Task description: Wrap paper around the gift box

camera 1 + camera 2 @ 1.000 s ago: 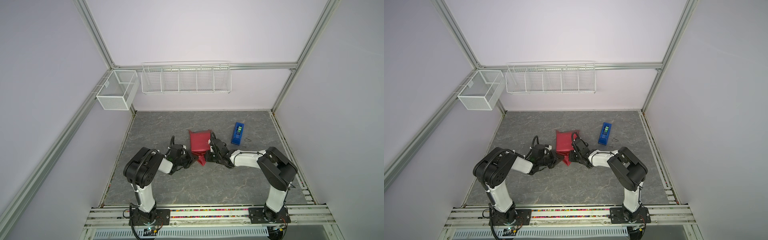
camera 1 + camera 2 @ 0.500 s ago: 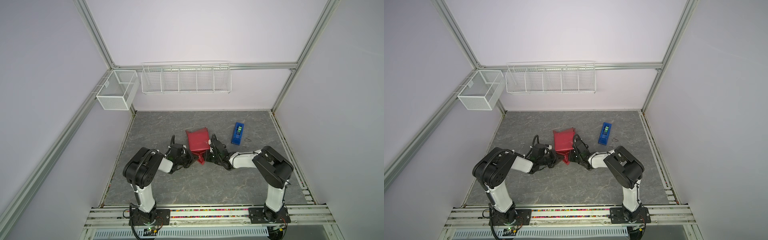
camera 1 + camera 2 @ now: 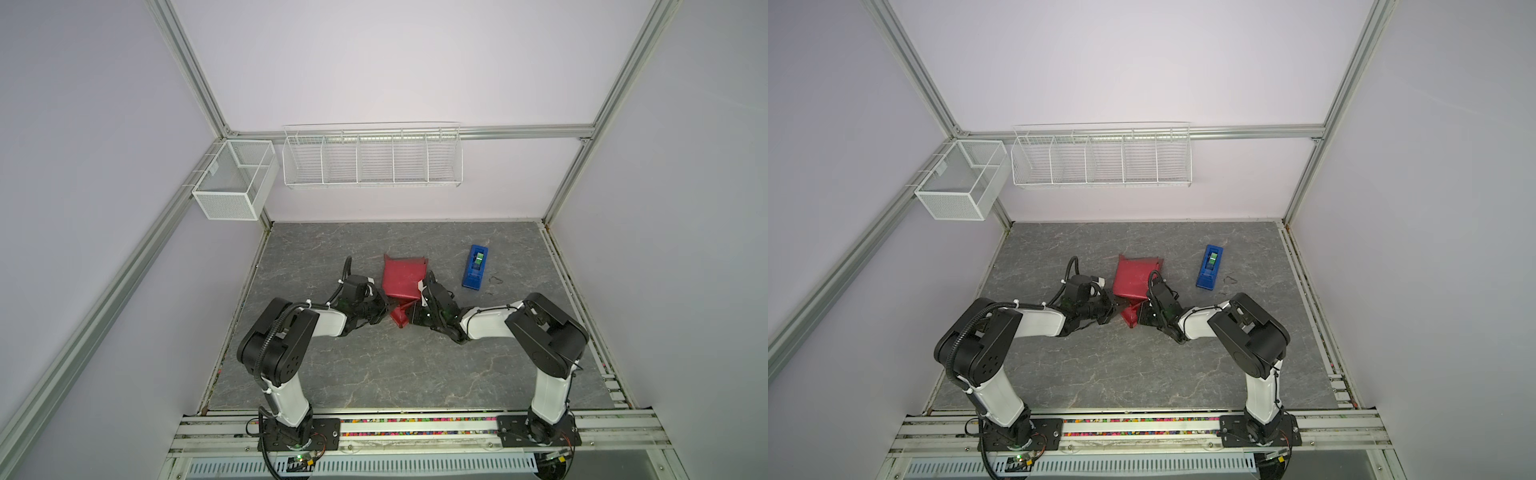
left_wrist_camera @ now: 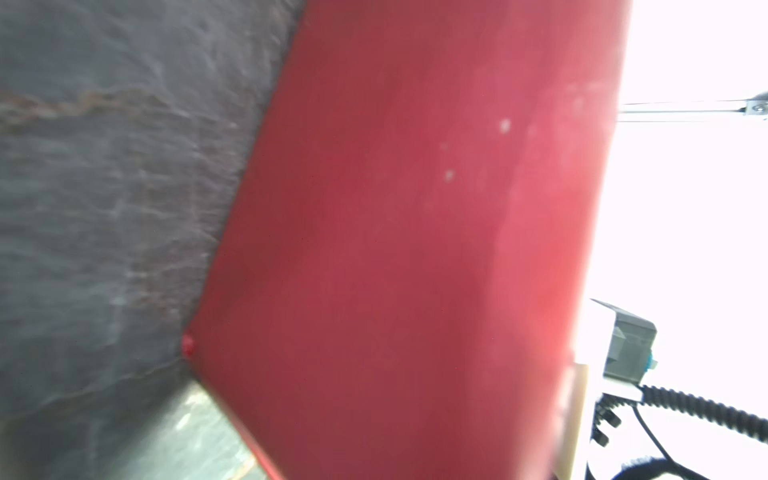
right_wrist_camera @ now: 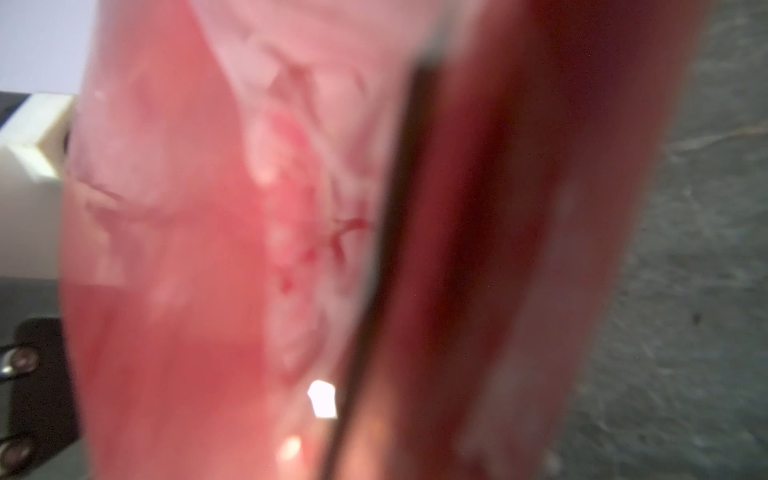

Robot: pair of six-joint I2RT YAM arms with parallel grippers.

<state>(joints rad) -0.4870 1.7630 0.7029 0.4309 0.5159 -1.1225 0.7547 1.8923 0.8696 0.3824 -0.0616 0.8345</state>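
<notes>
**Both top views.** Near the middle of the grey, stone-patterned surface (image 3: 374,374): red-maroon, slightly shiny wrapping paper (image 3: 403,277), folded up into a box-shaped parcel (image 3: 1133,279). Gift box hidden inside the parcel, with none of its own sides showing. At the parcel's near end, a loose pointed flap of the same wrapping paper, lying on the surface.

**Grippers.** Left gripper (image 3: 385,309) low at the flap's left side, closed; not possible to tell whether closed on the flap. Right gripper (image 3: 414,312) low at the flap's right side, close against the parcel's near right corner; jaws hidden, so not possible to tell whether open or closed. Flap between the two.

**Left wrist view.** Smooth, flat side of the wrapping paper (image 4: 415,249) across most of the frame, standing on the surface.

**Right wrist view.** Creased wrapping paper (image 5: 187,270), blurred and very near the lens.

**Surroundings.** Right of the parcel and apart from it: slim bright-blue plastic tape dispenser (image 3: 475,268) with a green roll, lying flat. On the rear wall, a white wire rack (image 3: 372,160) with compartments. At the left rear corner, a white mesh basket (image 3: 232,185).
</notes>
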